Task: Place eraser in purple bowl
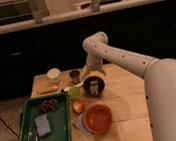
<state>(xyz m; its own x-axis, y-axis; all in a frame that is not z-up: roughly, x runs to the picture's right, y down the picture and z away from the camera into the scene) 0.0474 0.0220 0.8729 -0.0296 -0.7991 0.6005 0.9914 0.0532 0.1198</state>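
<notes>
The purple bowl [94, 85], very dark and round, sits at the middle of the wooden table [126, 94]. A small whitish-beige block, the eraser [95, 88], shows inside the bowl's opening. My gripper [93, 75] hangs straight down from the white arm, right over the bowl's far rim and well above the eraser. The gripper does not touch the eraser.
An orange-red bowl [98, 118] sits on a blue cloth in front of the purple bowl. A green tray [26, 133] at the left holds a grey-blue block [43, 124]. A white cup [54, 74], a metal cup [75, 76], a green cup [74, 93] and a round fruit [78, 106] stand nearby.
</notes>
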